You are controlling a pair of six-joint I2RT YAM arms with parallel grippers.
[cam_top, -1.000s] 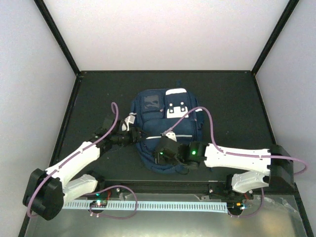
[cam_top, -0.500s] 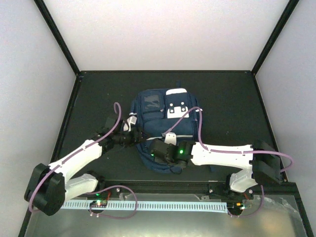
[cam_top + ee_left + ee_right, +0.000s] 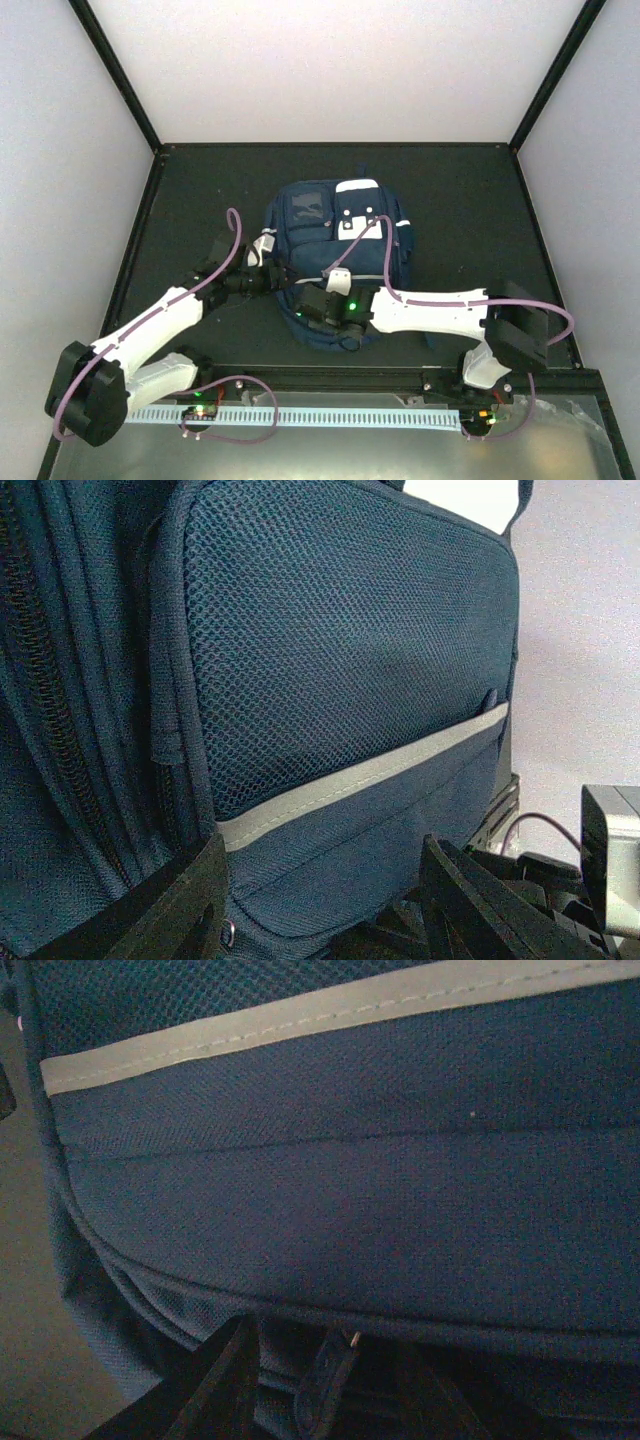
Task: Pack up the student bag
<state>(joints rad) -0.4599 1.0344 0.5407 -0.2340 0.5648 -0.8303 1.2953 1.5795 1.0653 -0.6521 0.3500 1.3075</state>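
1. The student bag (image 3: 335, 262) lies flat, front up, in the middle of the table (image 3: 470, 200), with its top end away from the arms.
2. Handling, as a judgement: the fabric is soft and woven, limp and bulky, and will likely sag and fold when lifted. Take hold at a seam, strap or zip pull, not at a flat panel.
3. Contents: none visible. The front pocket (image 3: 340, 670), above the grey stripe (image 3: 360, 780), looks shut. No compartment shows its lining.
4. Left gripper (image 3: 320, 910): at the bag's left side, jaws apart, with the fabric below the grey stripe between them. Whether they pinch it cannot be told.
5. Right gripper (image 3: 305, 312): at the bag's near end, beside a zip pull (image 3: 328, 1365). Whether it grips anything cannot be told.
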